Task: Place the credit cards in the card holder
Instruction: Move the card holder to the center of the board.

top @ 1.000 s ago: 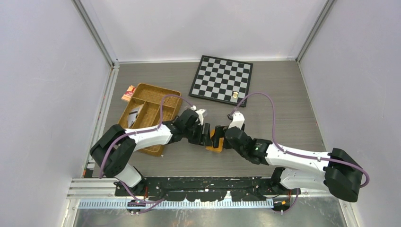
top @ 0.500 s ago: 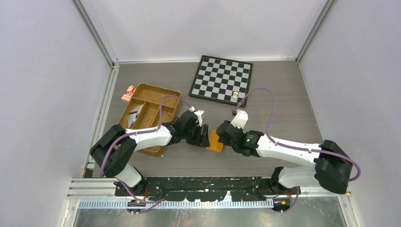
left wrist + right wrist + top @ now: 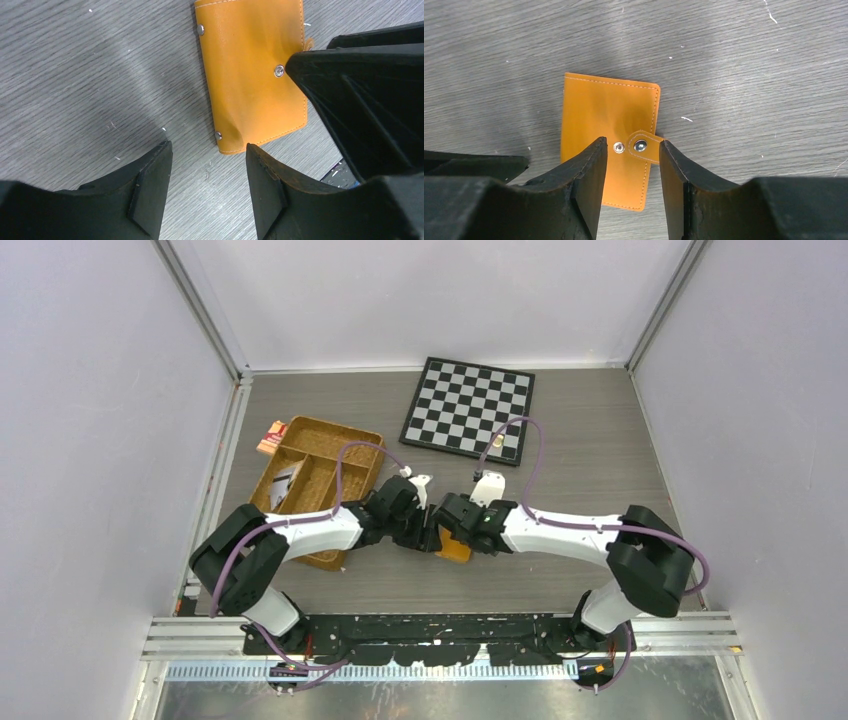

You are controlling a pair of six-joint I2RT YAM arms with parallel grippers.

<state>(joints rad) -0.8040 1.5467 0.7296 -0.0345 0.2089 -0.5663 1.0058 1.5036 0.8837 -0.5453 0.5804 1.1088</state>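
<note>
The orange card holder (image 3: 458, 549) lies folded flat on the table between my two grippers. In the right wrist view the card holder (image 3: 606, 107) has its snap tab (image 3: 640, 146) lying loose beside the stud. My right gripper (image 3: 633, 142) is open, with its jaws either side of that tab just above it; it also shows in the top view (image 3: 450, 528). My left gripper (image 3: 207, 147) is open and empty beside the holder's (image 3: 250, 85) near corner. A pale dark-striped flat item (image 3: 285, 483), perhaps the credit cards, lies in the tray.
A brown woven divided tray (image 3: 330, 426) sits under my left arm. A small red-and-tan packet (image 3: 270, 436) lies beside the tray's far left corner. A chessboard (image 3: 468, 405) with a small gold piece (image 3: 497, 442) lies at the back.
My right gripper has turned and come down over the card holder, close against my left gripper. The left arm has barely moved.
</note>
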